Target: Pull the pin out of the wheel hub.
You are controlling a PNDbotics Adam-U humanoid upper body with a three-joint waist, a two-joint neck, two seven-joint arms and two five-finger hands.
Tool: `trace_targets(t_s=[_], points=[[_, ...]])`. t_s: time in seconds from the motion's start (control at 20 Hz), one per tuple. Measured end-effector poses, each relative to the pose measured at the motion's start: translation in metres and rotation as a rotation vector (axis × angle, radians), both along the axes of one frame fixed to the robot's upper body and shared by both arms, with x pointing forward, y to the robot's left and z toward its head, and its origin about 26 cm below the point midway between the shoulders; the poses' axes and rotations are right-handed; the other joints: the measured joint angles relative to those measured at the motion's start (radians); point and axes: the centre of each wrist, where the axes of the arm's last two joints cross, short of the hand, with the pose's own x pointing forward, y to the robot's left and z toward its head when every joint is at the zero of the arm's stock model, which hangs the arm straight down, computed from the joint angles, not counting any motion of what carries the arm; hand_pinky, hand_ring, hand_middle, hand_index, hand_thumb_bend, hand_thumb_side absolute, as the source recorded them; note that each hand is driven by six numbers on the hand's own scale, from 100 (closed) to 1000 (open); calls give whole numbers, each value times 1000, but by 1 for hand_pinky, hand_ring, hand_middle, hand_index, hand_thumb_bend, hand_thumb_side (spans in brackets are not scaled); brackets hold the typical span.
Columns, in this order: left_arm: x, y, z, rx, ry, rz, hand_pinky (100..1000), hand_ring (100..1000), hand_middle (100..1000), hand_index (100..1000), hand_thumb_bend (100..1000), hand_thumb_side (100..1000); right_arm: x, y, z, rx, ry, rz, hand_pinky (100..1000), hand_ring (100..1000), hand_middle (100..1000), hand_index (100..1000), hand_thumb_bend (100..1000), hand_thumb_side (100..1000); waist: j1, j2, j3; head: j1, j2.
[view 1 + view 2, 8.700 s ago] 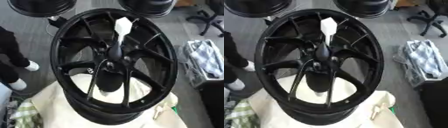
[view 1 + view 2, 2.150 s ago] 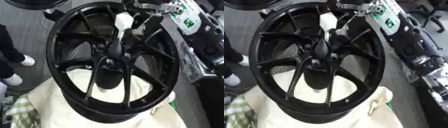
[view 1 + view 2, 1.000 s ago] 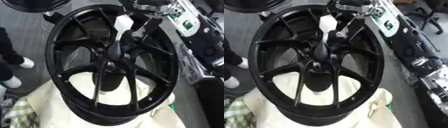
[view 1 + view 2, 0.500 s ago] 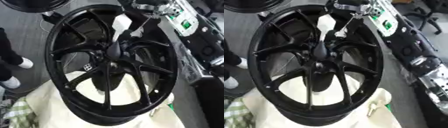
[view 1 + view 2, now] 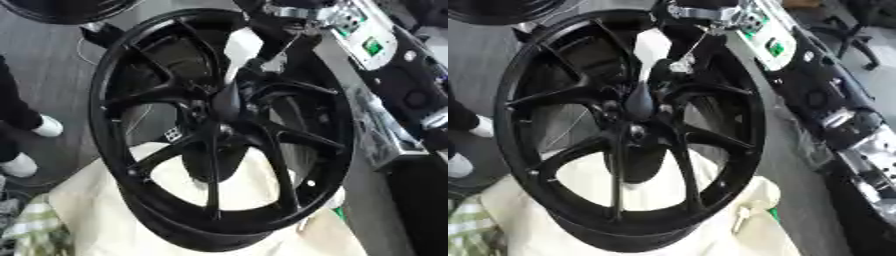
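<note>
A large black wheel fills the middle of both views, tilted on a cream cloth that covers its support. Its spokes meet at the wheel hub, slightly above the centre of the picture.

The right arm reaches up and inward from the right edge, black with a white panel bearing a green mark, and crosses the rim's upper right edge. The right eye view shows far more of its length, down to a silver joint at the right edge; the left eye view cuts it off sooner.

The right hand is over the top of the wheel, its dark fingers curled down against the white head of the pin. They appear closed on that head, though blur hides the exact contact. The pin's white shaft runs from the white head down into the hub, so it is not yet out.

The left hand shows in neither view.
</note>
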Motion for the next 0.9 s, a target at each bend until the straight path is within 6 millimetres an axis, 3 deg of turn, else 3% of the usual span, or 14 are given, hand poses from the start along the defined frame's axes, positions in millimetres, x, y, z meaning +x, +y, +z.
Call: trace_targets(t_s=[0.6, 0.9], points=[[0, 0, 0, 0, 2, 0, 737, 612, 608, 750, 100, 963, -5, -16, 18, 37, -11, -12, 703, 649, 414, 540, 100, 256, -6, -1, 0, -6, 0], [0, 0, 0, 0, 2, 1, 737, 610, 608, 751, 100, 964, -19, -26, 42, 110, -40, 20, 690, 649, 416, 541, 100, 184, -6, -2, -6, -2, 0]])
